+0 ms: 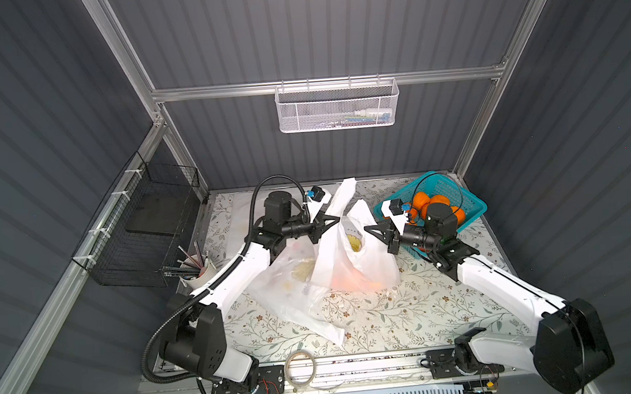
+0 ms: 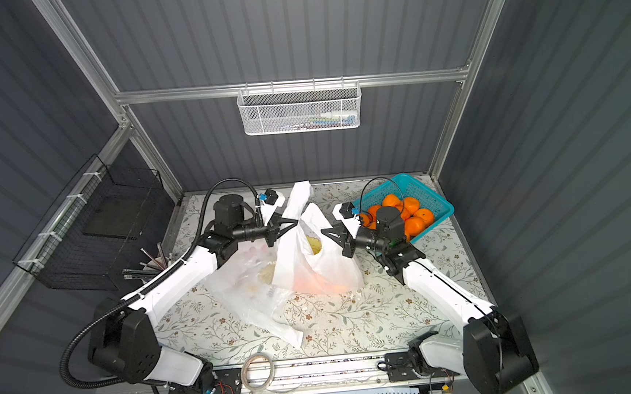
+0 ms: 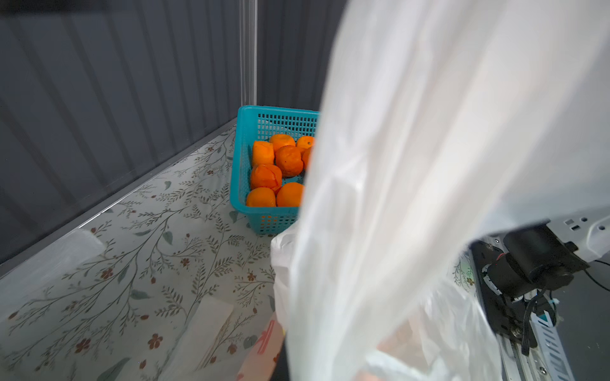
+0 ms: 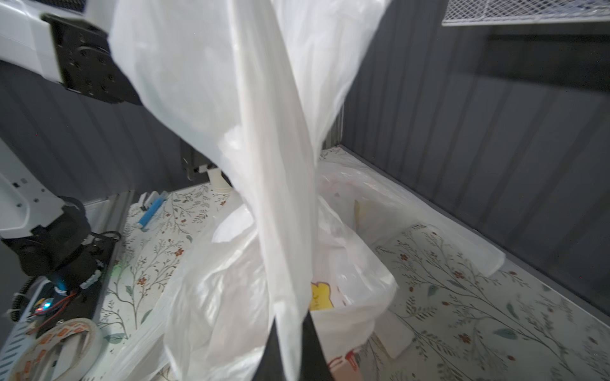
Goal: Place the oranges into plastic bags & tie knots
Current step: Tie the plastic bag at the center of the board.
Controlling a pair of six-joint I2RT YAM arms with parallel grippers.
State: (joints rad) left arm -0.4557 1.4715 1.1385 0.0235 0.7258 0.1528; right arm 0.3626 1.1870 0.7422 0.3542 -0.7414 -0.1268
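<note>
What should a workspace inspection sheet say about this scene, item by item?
Surface: floral tablecloth.
Job's things: oranges in teal basket; upright bag, untied, shows orange through its wall; flat bag lies next to it.
Clutter: tape roll, pen cup.
Grippers: left gripper and right gripper each shut on a handle of the upright bag.
Cables: black hose along left arm; thin cable loops over the basket.
Surroundings: white mesh basket on back rail; black wire basket on side wall.

Fig.: bag (image 1: 353,263) upright at desk (image 1: 409,313) ctr; 2nd bag (image 1: 294,298) flat, front-left of it, touching; basket (image 1: 472,205) w/ oranges (image 1: 420,200) rear right; pen cup (image 1: 198,279) at left edge; tape roll (image 1: 300,366) at front edge.
</note>
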